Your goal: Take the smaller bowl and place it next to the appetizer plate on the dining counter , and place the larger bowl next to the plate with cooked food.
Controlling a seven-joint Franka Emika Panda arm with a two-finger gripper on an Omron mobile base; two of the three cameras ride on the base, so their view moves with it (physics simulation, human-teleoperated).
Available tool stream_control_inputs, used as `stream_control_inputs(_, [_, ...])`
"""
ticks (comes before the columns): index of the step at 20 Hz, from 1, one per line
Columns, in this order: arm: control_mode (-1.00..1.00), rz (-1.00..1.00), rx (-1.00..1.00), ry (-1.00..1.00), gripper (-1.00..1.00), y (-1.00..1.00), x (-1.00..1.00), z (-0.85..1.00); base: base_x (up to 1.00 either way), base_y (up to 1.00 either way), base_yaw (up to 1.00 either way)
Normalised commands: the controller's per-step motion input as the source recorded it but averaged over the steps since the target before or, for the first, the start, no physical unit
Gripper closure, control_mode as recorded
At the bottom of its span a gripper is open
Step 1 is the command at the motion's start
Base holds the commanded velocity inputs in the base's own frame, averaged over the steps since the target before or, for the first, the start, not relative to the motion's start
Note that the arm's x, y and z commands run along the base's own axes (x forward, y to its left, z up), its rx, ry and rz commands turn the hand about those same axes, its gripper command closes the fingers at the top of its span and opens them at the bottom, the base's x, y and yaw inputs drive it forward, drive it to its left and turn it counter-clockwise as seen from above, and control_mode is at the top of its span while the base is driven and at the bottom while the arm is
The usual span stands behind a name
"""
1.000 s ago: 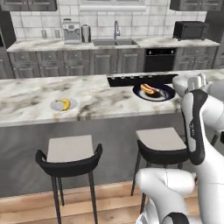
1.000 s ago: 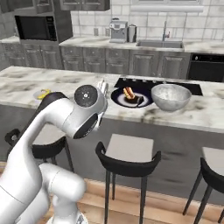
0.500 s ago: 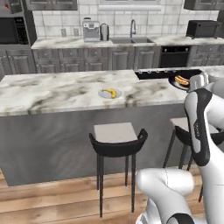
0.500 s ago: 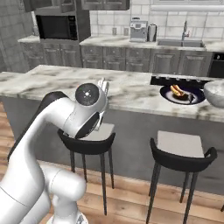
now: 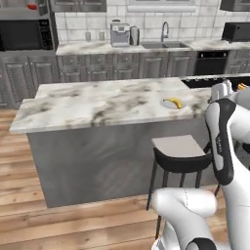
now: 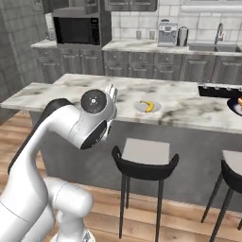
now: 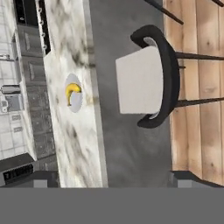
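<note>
Left base view: I see the appetizer plate point(image 5: 172, 103) with its banana on the dining counter point(image 5: 97, 105), above a stool point(image 5: 177, 154); the view slid since a half-second ago. Right base view: plate point(image 6: 147, 106) mid-counter. Hand view: gripper point(image 7: 111, 183) open, empty; the banana point(image 7: 72, 92) lies along the counter's length.

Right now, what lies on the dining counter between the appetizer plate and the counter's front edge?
Nothing: in the hand view, bare marbled top runs from the appetizer plate to the dining counter edge.

Pale appetizer plate point(image 6: 147, 106), marbled white-grey dining counter point(image 6: 71, 92).
</note>
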Motion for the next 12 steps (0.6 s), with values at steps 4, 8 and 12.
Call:
stream_control_inputs(4, [1.0,0.0,0.0,0.0,-1.0,0.0,0.0,0.0,0.68,1.0,-0.14])
stream_control_inputs(8, [1.0,0.0,0.0,0.0,-1.0,0.0,0.0,0.0,0.24,1.0,-0.09])
stream_control_inputs(12, [1.0,0.0,0.0,0.0,-1.0,0.0,0.0,0.0,-0.43,1.0,0.0])
